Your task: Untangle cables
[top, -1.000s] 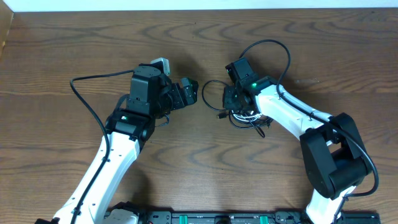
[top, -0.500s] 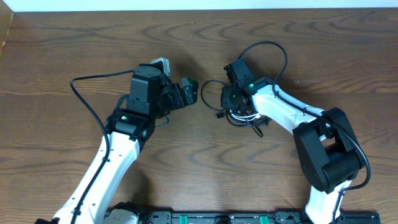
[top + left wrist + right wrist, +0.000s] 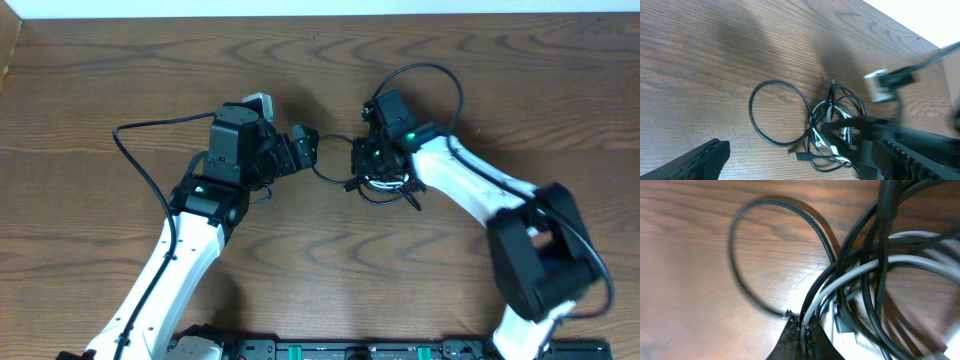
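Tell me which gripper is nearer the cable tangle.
Right. The right gripper is down among the cables, shut, its tips at the cords. The left gripper hangs open off to the side, by the outer edge of the black loop, apart from the knot.

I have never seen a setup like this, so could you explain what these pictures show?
Two white-and-black robot arms work at a brown wooden table. One picture looks down from above; the other two come from cameras on each wrist. Between the arms lies a tangle of thin black and white cords, one black cord forming a loose loop. The left arm holds its jaws wide open and empty. The right arm has its jaws shut at the tangle's edge; whether they pinch a cord is unclear.
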